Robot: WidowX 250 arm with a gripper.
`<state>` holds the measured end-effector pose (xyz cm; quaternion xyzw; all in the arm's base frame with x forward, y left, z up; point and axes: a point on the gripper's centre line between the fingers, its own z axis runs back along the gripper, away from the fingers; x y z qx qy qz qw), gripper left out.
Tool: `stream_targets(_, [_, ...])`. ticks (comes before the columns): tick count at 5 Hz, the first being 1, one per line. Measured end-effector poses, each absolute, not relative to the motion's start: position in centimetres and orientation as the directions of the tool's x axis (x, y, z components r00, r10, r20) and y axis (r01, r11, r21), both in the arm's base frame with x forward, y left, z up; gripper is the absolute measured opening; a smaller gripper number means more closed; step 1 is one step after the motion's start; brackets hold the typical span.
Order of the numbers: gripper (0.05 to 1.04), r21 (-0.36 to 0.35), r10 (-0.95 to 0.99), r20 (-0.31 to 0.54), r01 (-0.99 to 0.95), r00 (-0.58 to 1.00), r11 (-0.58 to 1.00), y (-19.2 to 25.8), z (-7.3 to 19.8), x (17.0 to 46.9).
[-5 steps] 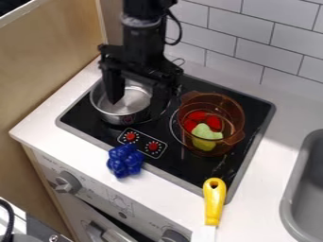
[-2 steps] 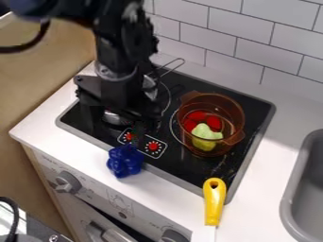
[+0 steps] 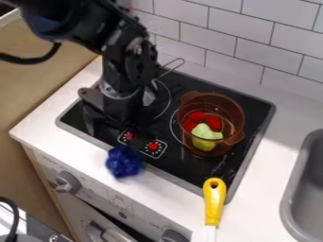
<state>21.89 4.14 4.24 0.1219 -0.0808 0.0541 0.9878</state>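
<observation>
The gripper [image 3: 126, 141] is low over the stovetop's [image 3: 251, 109] 8 o'clock side (spread or pressed together, I can't tell), the blurred blue bunch [image 3: 124, 163] right by it at 6 o'clock.

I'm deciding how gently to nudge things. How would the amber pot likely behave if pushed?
The amber pot looks stiff, its clear walls suggesting glass or hard plastic, perhaps breakable. It would probably slide on the glossy stovetop, and the red pieces and yellow-green piece inside might shift.
</observation>
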Motion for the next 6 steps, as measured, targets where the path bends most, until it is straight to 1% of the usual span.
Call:
stream_targets(1, [1.001,0.225,0.115,0.151,-0.147,0.982,0.963,4.1,3.4,21.8])
stream_targets(4, [1.001,0.198,0.186,0.171,-0.218,0.968,0.956,3.3,2.7,21.2])
stream_targets(6, [1.001,0.196,0.218,0.171,-0.250,0.961,0.948,2.4,2.4,20.8])
